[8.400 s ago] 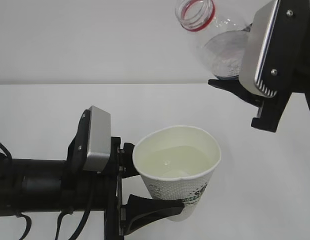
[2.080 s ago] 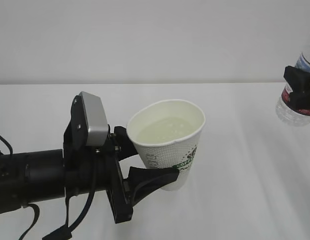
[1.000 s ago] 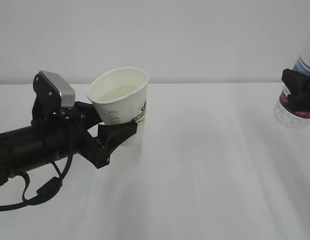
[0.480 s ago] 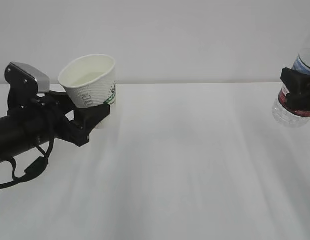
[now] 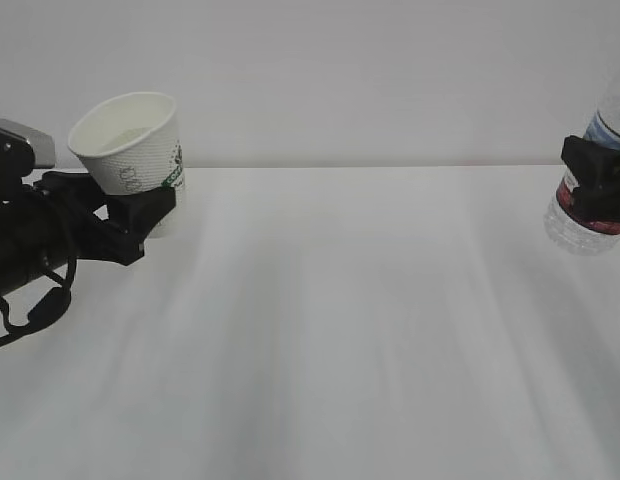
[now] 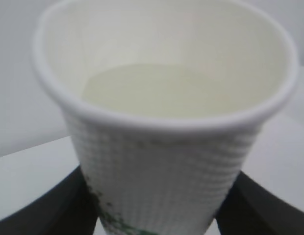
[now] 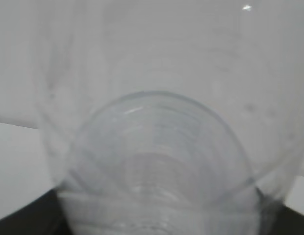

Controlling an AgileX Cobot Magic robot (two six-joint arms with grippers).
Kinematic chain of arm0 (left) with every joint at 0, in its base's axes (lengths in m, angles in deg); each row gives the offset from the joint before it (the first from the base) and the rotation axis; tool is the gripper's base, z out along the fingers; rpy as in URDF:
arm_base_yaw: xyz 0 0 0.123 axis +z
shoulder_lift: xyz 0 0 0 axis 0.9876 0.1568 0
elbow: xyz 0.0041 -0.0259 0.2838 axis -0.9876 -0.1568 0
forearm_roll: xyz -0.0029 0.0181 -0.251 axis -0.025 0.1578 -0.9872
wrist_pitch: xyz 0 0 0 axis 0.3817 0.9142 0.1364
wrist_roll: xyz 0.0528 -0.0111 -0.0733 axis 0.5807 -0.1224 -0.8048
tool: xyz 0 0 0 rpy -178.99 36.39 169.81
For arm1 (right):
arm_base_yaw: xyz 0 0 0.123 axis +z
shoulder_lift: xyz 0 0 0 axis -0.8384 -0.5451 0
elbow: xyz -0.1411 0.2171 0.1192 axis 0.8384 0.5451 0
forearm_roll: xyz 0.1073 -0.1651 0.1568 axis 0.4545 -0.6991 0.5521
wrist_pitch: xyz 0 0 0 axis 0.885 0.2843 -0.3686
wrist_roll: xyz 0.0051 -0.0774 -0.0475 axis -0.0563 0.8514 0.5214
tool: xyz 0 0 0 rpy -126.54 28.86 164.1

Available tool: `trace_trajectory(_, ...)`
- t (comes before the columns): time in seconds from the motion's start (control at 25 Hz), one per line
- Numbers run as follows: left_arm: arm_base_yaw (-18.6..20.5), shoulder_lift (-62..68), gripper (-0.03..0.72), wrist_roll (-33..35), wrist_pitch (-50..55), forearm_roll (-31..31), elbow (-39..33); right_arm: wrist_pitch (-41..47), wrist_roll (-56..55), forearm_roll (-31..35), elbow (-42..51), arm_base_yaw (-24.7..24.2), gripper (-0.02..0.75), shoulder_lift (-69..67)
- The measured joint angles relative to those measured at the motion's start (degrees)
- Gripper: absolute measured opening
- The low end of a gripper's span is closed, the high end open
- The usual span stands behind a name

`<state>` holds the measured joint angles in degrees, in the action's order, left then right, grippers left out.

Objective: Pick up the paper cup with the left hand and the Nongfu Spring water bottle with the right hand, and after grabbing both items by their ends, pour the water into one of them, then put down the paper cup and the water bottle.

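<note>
So the white table [image 5: 330, 330] takes up basically everything here, and both arms are parked out at opposite edges of it, well apart from each other.

Far left: the left hand [image 5: 125, 215] is clamped around the lower part of the paper cup [image 5: 130, 140], one black finger on each side of it. The cup's long axis runs up and down but it's tipped a bit, rim leaning back toward the arm. Looks to me like it's off the table, though I can't quite see under its base. The wrist camera shows the water [image 6: 166, 90] sitting as a pale pool inside, maybe half full.

Far right: the right hand [image 5: 595, 190] is gripping the Nongfu Spring water bottle [image 5: 590, 215] around its label band, bottle standing upright, rounded bottom poking out below the claw and well clear of the table. Top is cut off by the frame.

The pouring seems done, so my guess is what's left is setting both down. For the cup that's the tricky bit: the table is straight below the claw, and the cup needs to come back to vertical before it touches or it'll slosh.
</note>
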<state>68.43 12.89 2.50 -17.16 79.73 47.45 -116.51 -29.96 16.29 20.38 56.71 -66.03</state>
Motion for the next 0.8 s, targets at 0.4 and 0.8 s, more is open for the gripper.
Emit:
trace_trajectory(0.4,4.32,0.0,0.483,0.04,0.0,-3.45,0.0,0.0,0.0,0.0,0.0,0.0,0.442,-0.02)
trace_trajectory(0.8,8.43,0.0,0.483,0.13,0.0,-5.74,0.0,0.0,0.0,-0.05,0.0,0.0,0.442,-0.02)
